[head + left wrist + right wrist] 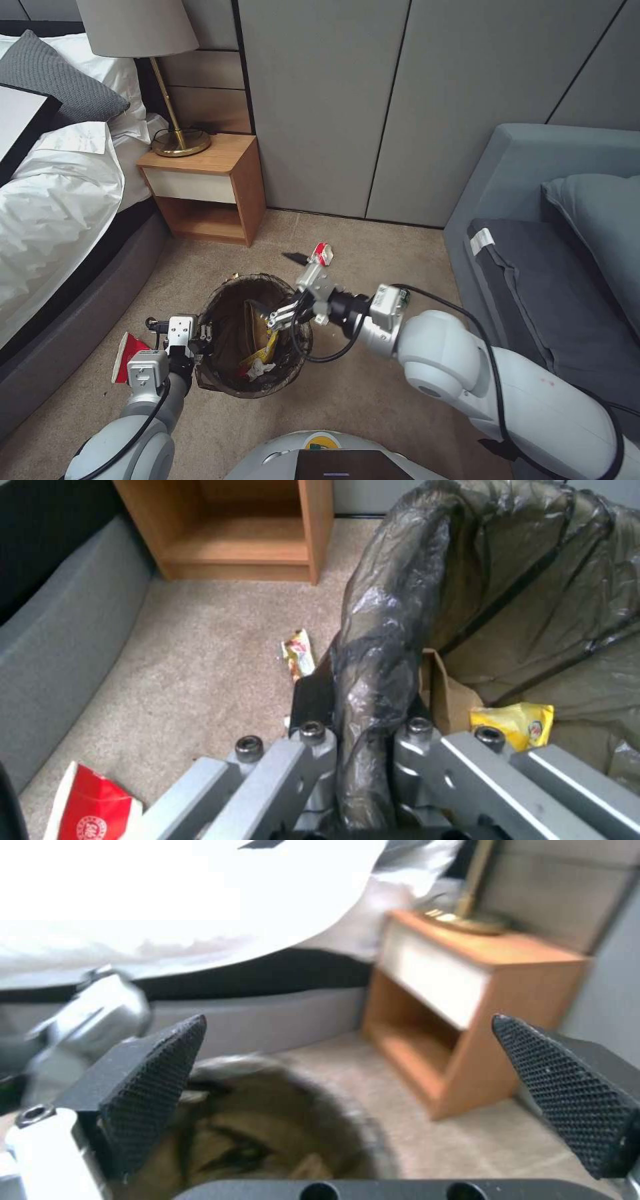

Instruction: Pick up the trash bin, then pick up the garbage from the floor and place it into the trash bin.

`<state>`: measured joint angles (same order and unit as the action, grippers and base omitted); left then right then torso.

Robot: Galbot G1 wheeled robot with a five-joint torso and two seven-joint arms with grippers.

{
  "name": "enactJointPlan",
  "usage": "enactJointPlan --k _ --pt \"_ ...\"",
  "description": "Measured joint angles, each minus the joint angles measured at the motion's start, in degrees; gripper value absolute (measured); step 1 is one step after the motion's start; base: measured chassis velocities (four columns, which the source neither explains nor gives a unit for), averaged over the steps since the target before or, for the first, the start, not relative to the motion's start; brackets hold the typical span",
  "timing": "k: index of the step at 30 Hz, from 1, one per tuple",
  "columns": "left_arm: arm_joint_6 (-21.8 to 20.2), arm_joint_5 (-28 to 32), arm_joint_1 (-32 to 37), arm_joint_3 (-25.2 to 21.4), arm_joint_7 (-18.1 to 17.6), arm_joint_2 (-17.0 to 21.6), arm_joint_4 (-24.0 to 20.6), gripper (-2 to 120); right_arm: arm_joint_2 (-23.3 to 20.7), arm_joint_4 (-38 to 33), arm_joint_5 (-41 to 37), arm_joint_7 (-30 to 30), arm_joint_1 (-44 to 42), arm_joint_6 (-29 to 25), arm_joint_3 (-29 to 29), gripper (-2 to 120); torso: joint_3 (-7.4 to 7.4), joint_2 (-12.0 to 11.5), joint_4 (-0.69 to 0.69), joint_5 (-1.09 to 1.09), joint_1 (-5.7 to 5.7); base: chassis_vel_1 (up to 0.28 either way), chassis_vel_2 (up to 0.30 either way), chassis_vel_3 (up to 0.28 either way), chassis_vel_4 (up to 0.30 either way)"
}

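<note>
We are looking down from our head camera at a bedroom floor (373,407) of beige carpet, between a bed (60,200) on our left and a grey sofa (553,267) on our right, with a wooden nightstand (207,187) ahead.

The trash bin (257,337) sits just in front of us, near the middle of the carpet. It is a small round bucket lined with a dark, crinkled bag (380,645) folded over its rim. We judge it light and stiff enough to lift by the rim, though the bag looks thin and slippery, so a firm pinch over both bag and rim is the sensible hold. Inside lie a brown paper bag (447,695) and a yellow snack wrapper (513,722).

Our left gripper (200,333) is at the bin's near-left rim. Its jaws are closed tight on the bag-covered rim, one finger outside and one inside the bin.

Our right gripper (283,317) hovers over the bin's open mouth. Its jaws are spread wide and hold nothing; the textured black pads (157,1080) stand well apart with the bin below them.

Garbage left on the floor looks light, soft and easy to crush. A red-and-white crushed paper cup (127,357) lies just left of the bin, near the bed. Another red-and-white cup (322,253) lies beyond the bin, toward the wall. A small gold wrapper (299,652) lies on the carpet close to the bin's far side.
</note>
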<state>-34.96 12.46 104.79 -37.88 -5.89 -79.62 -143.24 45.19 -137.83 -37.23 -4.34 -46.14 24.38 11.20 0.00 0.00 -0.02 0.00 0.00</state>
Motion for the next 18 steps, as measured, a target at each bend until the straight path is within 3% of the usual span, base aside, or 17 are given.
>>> enactJointPlan --k 7,10,12,14,18 --pt "-0.05 0.63 0.48 -0.63 -0.24 -0.1 0.0 5 1.31 0.79 -0.19 -8.15 -7.11 0.08 -9.55 100 0.0 0.0 0.02 0.01 0.0 0.0 0.0 0.0 0.0" --pt "-0.12 1.4 0.48 -0.63 -0.52 -0.23 0.0 5 4.3 3.37 2.75 -11.07 -13.49 0.69 -18.64 100 0.0 0.0 0.03 0.01 0.0 0.0 0.0 0.0 0.0" --pt "-0.14 1.53 0.52 -0.63 -0.55 -0.18 0.0 5 4.82 3.78 3.4 -11.17 -14.84 0.75 -20.51 100 0.0 0.0 0.03 0.01 0.0 0.0 0.0 0.0 0.0" --pt "-0.22 2.05 0.8 -0.83 -0.61 0.18 0.0 5 6.79 5.06 5.14 -11.74 -20.15 1.33 -27.24 100 0.0 0.0 0.0 0.02 0.0 0.0 0.0 0.0 0.0" --pt "-0.38 2.57 0.68 -0.88 -0.77 0.46 0.0 5 10.19 6.64 5.26 -14.99 -26.25 3.72 -34.05 100 0.0 0.0 -0.01 0.01 0.0 0.0 0.0 0.0 0.0"
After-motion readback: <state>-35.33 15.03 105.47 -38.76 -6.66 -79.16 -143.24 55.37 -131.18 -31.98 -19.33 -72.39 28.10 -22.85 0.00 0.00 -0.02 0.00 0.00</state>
